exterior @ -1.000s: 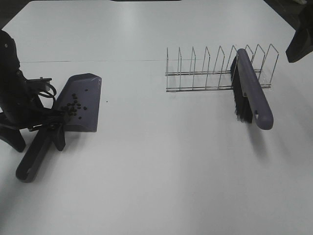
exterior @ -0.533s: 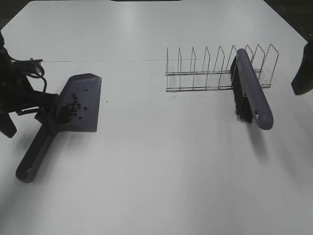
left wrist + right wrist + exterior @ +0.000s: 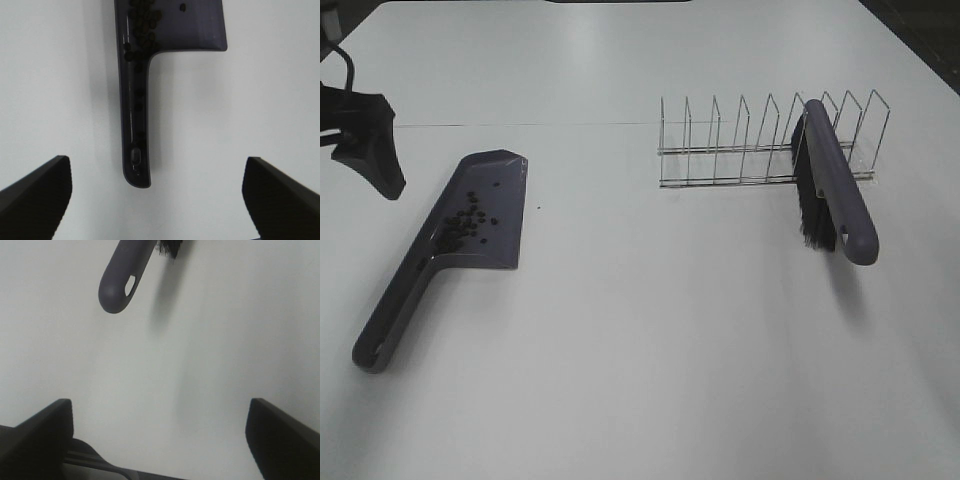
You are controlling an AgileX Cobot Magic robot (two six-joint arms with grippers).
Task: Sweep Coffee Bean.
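Resting in the dustpan (image 3: 480, 215) on the table (image 3: 640, 350), the coffee beans (image 3: 466, 221) lie untouched while both grippers, left gripper (image 3: 157, 192) and right gripper (image 3: 160, 432), hang spread and empty.

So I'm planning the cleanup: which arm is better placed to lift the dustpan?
Left, probably. Its open claw hovers over the dustpan handle; the right claw is near the brush.

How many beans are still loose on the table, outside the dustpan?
1. A single bean lies on the table just beside the dustpan. The rest of the coffee beans sit inside it. Smaller strays may be too tiny to see.
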